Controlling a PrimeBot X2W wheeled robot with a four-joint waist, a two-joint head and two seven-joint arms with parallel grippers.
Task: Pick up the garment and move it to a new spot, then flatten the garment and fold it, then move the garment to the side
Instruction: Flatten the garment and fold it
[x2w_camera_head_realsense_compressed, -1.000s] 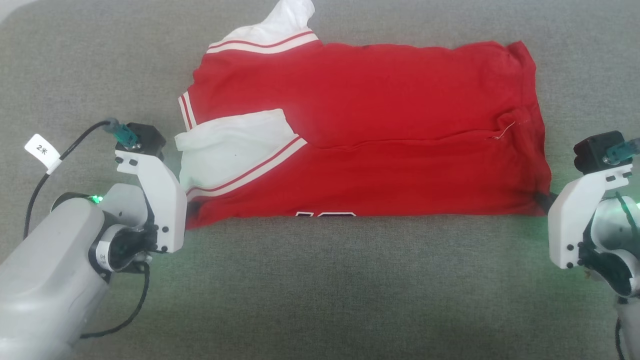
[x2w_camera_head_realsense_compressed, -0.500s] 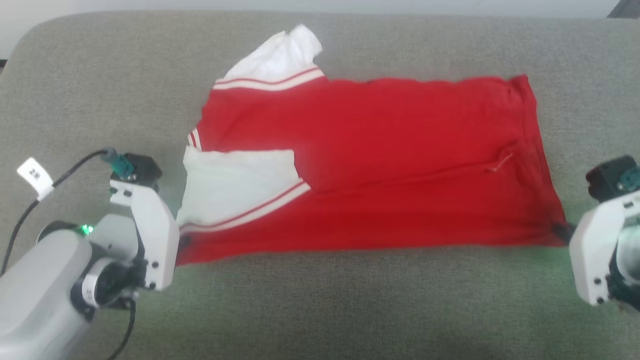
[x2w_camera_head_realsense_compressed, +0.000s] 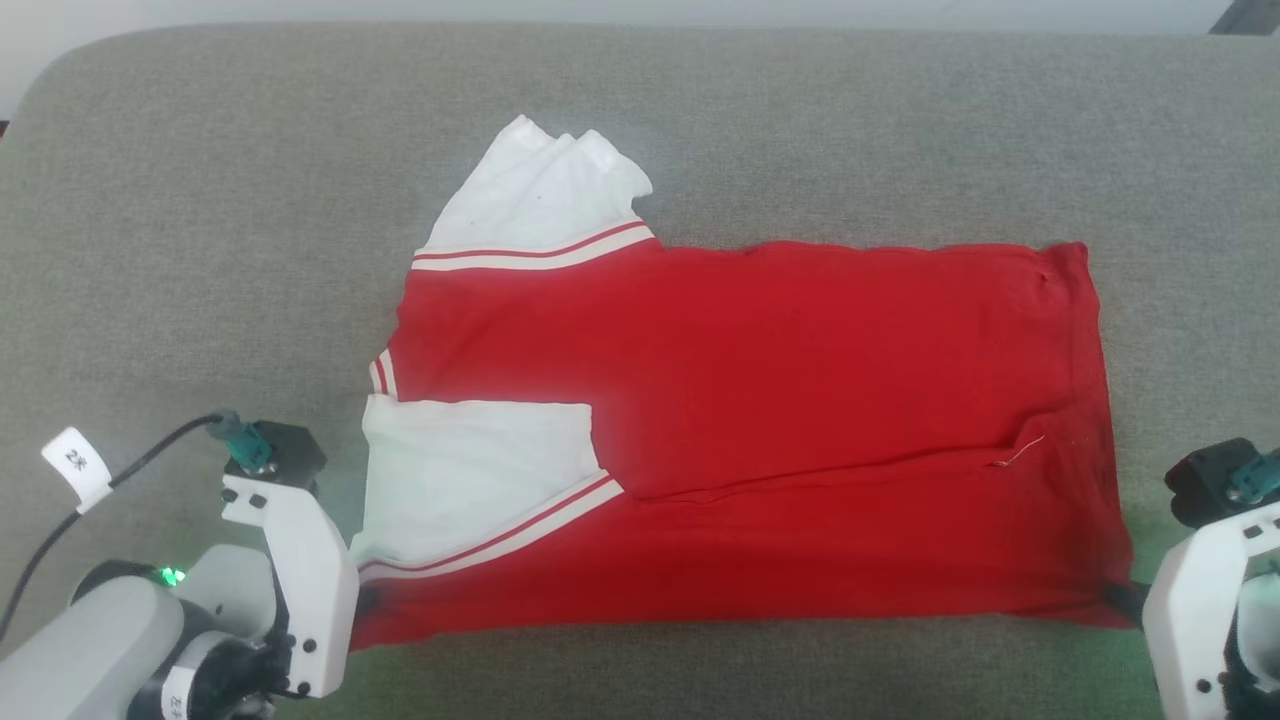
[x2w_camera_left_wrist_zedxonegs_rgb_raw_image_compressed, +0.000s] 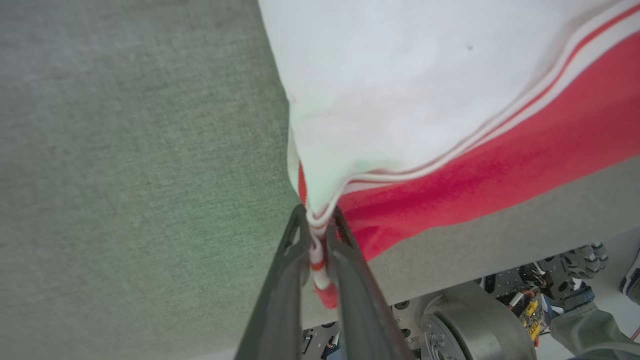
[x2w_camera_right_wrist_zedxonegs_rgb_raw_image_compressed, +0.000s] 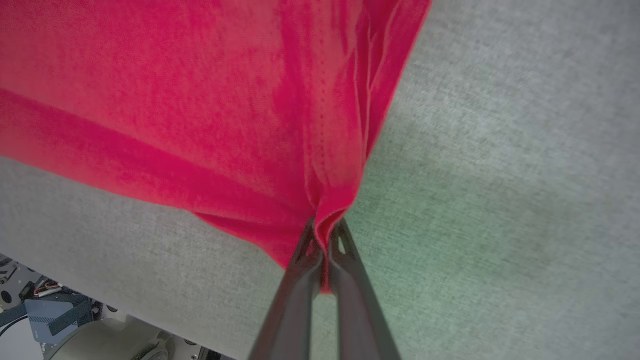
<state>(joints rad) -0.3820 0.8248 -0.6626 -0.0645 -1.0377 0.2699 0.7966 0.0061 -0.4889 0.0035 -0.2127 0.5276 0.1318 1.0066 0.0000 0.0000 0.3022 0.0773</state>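
Dragging garment (x2w_camera_head_realsense_compressed: 800, 400) taut | black lettering at near edge gone from sight | left gripper (x2w_camera_left_wrist_zedxonegs_rgb_raw_image_compressed: 316, 220), right gripper (x2w_camera_right_wrist_zedxonegs_rgb_raw_image_compressed: 325, 231) each pinched tight on a near corner | flattening likely nearly done

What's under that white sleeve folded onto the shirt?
The red shirt lies under the sleeve; striped trim borders it. The part beneath is covered, so any print there cannot be seen.

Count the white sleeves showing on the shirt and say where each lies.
2. One sleeve juts past the garment's far edge; the other sleeve lies folded onto the red body at its left end.
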